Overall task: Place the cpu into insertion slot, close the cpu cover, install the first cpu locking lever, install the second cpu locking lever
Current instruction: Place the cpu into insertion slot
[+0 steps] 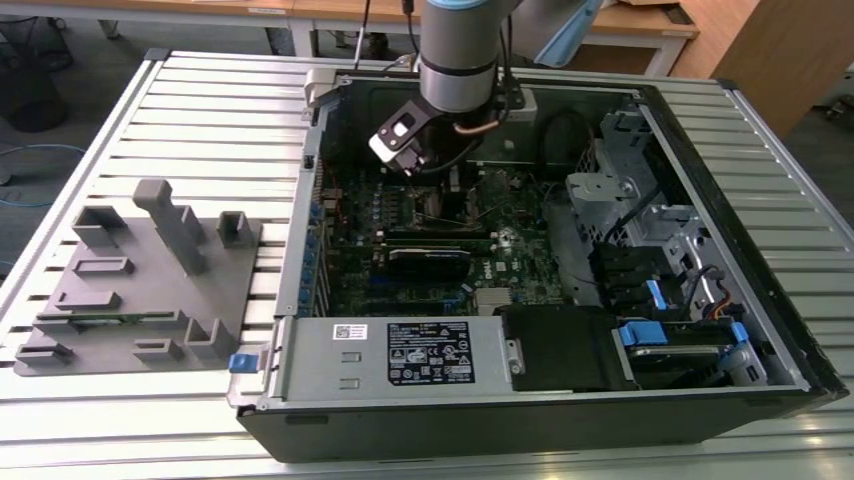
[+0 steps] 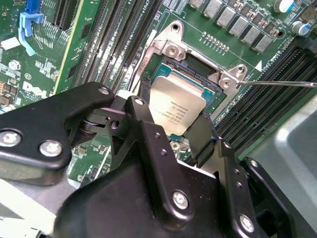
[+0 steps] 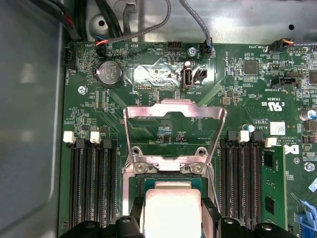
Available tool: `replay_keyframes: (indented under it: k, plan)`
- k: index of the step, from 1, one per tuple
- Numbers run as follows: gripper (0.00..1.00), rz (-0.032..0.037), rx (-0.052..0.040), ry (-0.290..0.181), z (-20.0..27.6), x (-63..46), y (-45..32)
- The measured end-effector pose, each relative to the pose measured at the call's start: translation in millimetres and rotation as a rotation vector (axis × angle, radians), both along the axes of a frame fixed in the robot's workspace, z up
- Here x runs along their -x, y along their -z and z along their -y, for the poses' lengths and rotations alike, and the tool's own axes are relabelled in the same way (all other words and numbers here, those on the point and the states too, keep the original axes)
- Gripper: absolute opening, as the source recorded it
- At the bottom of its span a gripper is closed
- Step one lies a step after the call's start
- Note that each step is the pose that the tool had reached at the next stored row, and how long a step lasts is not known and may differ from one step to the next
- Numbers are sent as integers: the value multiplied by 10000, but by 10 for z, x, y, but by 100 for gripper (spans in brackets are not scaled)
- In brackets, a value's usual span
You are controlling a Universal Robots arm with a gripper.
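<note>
In the exterior view your arm (image 1: pixel 461 50) reached down into the open computer case (image 1: pixel 534 420) on the slatted table (image 1: pixel 160 90), and the gripper (image 1: pixel 434 172) hung low over the circuit board (image 1: pixel 400 270), right at the socket area. A grey tray (image 1: pixel 134 280) sat well apart, toward the exterior view's left. In the second wrist view the chip (image 2: pixel 178 106) lay squarely over the socket (image 2: pixel 198 64), with the black fingers (image 2: pixel 143 124) flanking it on two opposite edges. I judged them pinched on the chip, not spread. You couldn't tell whether the chip was fully seated or a touch above the socket floor. One thin lever (image 2: pixel 277 83) stuck out free to the side, unlatched. In the first wrist view the cover (image 3: pixel 173 111) stood tipped up on its hinge, wide open behind the socket (image 3: pixel 163 171), and the chip (image 3: pixel 171 210) sat between the fingertips (image 3: pixel 210 215). So step one looked nearly done, with the chip not let go. The cover was not closed and neither lever locked, so most of the task was left.
</note>
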State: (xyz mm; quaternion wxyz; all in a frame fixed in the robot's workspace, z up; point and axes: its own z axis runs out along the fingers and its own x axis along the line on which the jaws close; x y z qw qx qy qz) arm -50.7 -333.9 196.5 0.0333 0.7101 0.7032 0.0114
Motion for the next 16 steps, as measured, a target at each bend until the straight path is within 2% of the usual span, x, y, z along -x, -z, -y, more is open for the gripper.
replay_keyframes:
  k: [3, 8, 16]
  plan:
    - [54, -2, -9, 4, 0, 1, 5]
    - [54, 1, -89, 61, -2, 0, 10]
    - [54, 0, -95, 138, -12, 2, 21]
